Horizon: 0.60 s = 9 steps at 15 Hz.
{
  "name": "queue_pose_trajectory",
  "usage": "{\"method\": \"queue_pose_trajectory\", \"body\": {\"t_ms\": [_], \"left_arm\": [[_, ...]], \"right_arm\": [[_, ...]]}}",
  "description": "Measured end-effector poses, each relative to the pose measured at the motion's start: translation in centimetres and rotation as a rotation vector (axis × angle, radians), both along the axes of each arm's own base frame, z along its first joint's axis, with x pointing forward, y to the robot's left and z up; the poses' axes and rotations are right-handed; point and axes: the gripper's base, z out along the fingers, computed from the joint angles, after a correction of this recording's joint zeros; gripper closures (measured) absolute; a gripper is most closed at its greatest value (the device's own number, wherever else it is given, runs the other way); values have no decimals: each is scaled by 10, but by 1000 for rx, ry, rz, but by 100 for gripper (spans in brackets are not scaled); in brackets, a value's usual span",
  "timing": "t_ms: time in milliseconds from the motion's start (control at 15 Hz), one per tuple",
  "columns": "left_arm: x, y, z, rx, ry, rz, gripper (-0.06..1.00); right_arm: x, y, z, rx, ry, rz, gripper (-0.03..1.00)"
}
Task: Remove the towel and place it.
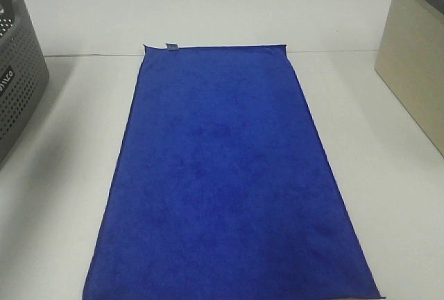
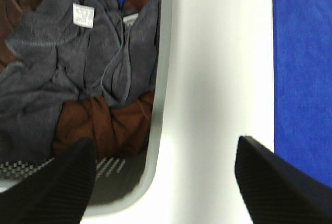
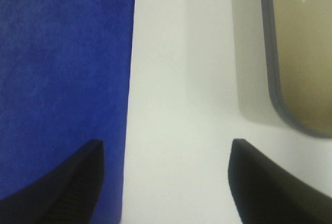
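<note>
The royal-blue towel [image 1: 222, 175] lies spread flat down the middle of the white table, a small tag at its far left corner. Neither arm shows in the exterior high view. The left wrist view has my left gripper [image 2: 166, 175] open above bare table, between the grey basket and the towel's edge [image 2: 303, 63]. My right gripper [image 3: 166, 175] is open too, one finger [image 3: 67, 187] over the towel's edge [image 3: 62, 68], the other over bare table. Nothing is held by either.
A grey perforated basket [image 1: 17, 85] stands at the left table edge; its rim [image 2: 161, 79] encloses crumpled grey and brown cloths [image 2: 78, 63]. A beige bin [image 1: 416, 57] stands at the right, its grey-rimmed opening [image 3: 275, 79] in the right wrist view.
</note>
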Motion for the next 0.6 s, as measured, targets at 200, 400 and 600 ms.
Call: {"method": "queue_pose_trajectory", "body": {"t_ms": [200,400,600], "left_arm": [[-85,-4,2,2,-44,-1,24],[-158,-5,-1,22,-146,-1,24],[-204,-9,-6,-8,-249,15,24]], "right_arm": [[-73,-7,-11,16,-38,-2,29],[-147,-15,-28,35,-147,-12,29],[-206,-22,-47,55,-297,-13,29]]}}
